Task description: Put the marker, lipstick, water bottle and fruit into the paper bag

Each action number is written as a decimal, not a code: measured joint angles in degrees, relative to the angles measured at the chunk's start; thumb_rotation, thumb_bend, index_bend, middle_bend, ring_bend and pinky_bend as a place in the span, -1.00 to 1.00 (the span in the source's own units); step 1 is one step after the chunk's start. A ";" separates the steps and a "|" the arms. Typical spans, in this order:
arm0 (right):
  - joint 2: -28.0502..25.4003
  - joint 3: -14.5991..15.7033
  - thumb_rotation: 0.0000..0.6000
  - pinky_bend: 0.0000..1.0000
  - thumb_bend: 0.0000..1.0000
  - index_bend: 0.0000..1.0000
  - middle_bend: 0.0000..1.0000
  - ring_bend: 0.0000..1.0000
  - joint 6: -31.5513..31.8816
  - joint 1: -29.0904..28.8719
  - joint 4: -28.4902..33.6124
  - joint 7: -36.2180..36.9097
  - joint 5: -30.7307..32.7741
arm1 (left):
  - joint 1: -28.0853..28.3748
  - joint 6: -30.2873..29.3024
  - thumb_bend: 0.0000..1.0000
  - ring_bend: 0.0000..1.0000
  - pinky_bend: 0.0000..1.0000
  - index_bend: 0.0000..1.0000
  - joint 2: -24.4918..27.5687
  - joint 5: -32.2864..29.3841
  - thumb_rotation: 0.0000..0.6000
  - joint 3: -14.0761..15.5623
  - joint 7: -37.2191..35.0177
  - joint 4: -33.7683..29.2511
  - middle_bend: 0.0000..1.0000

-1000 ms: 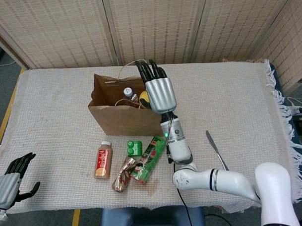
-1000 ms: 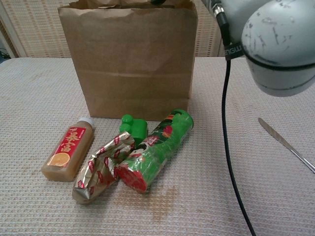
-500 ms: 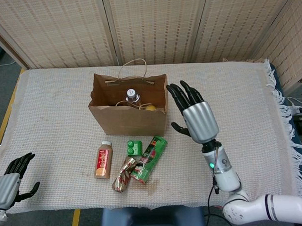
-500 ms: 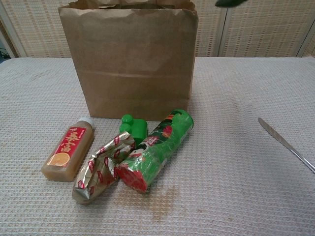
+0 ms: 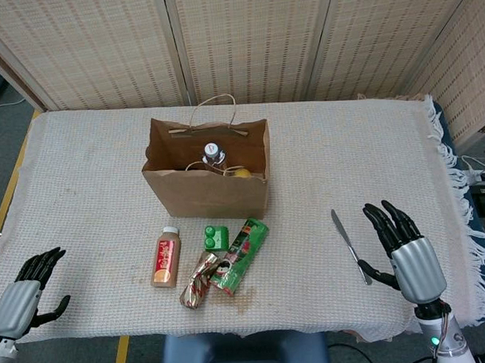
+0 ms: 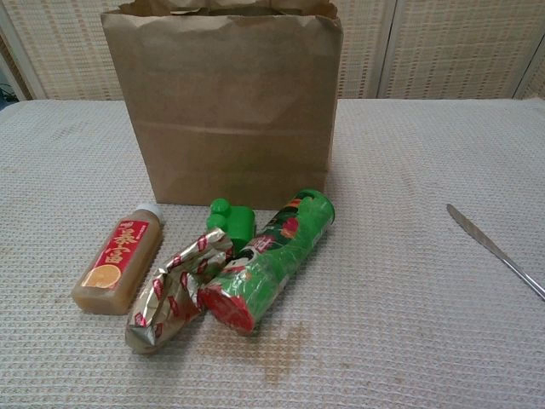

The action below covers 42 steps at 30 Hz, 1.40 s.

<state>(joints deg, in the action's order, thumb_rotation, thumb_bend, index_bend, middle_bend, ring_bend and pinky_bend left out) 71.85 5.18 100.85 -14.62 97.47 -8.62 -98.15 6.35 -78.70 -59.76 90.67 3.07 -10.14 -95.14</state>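
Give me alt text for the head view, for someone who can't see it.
An open paper bag stands on a cloth-covered table, a water bottle and yellow fruit inside. In front lie a juice bottle and snack packets. Both hands, left and right, hover open at the near corners, a knife beside the right.

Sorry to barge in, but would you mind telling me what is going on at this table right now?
A two-armed robot is packing a brown paper bag standing on the cloth-covered table. A clear water bottle and a yellow fruit already sit inside it. Neither hand holds anything: the right hand is open beside a metal knife, and the left hand is open at the table's near left corner. A juice bottle and snack packets lie in front of the bag.
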 measured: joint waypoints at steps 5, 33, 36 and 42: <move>0.19 -0.14 1.00 -0.65 -0.95 -1.00 -0.79 -0.93 -1.85 0.75 -0.33 2.08 -0.74 | 1.56 0.54 -0.26 -1.00 -0.86 -1.00 -0.14 5.74 1.00 1.40 0.36 4.21 -1.00; -0.09 -3.73 1.00 -0.65 -0.95 -1.00 -0.79 -0.93 -8.74 2.65 0.29 6.23 -0.06 | 13.34 4.65 -0.27 -1.00 -0.87 -1.00 -11.74 30.08 1.00 4.65 18.29 7.62 -1.00; 0.00 -4.19 1.00 -0.65 -0.95 -1.00 -0.79 -0.93 -8.77 2.80 0.23 6.54 -0.08 | 15.33 8.49 -0.27 -1.00 -0.87 -1.00 -12.87 28.94 1.00 3.94 19.66 6.05 -1.00; 0.03 -4.74 1.00 -0.65 -0.95 -1.00 -0.79 -0.93 -9.28 2.90 0.20 7.52 0.47 | 17.83 12.37 -0.27 -1.00 -0.87 -1.00 -15.70 27.33 1.00 2.97 22.98 4.13 -1.00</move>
<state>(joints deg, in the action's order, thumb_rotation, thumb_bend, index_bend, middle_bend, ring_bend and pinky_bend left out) 71.89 0.44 91.57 -11.72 97.67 -1.10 -97.68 24.18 -66.32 -75.46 118.00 6.04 12.84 -91.00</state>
